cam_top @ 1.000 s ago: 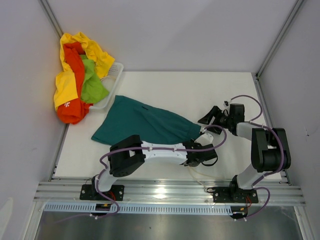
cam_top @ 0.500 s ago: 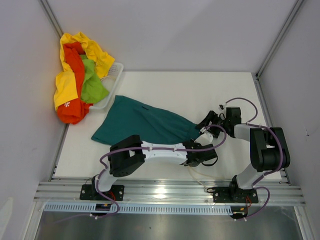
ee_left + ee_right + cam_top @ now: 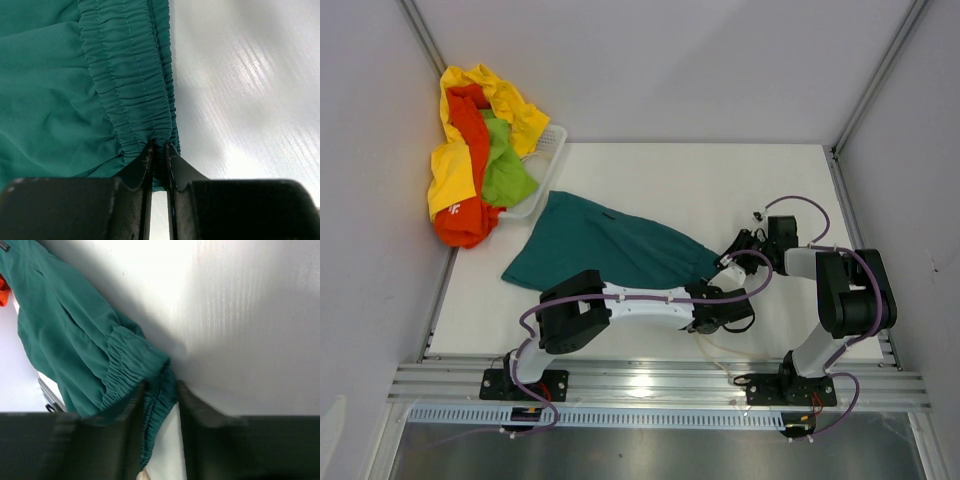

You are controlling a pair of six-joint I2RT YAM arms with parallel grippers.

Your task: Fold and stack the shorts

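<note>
Dark teal shorts (image 3: 605, 250) spread on the white surface (image 3: 700, 180), legs trailing off to the left of both jaws. Left jaws pinched tight on one corner of the gathered elastic waistband (image 3: 130, 75). Right jaws narrowed around the opposite corner, fabric filling the gap. Gripped at both ends, probably to keep the waist edge stretched and level for carrying over into a fold. Far left of the jaws, heaped over the white basket (image 3: 555, 140): yellow pair (image 3: 450, 170), orange-red pair (image 3: 465, 215), lime green pair (image 3: 505, 175), not yet folded.
</note>
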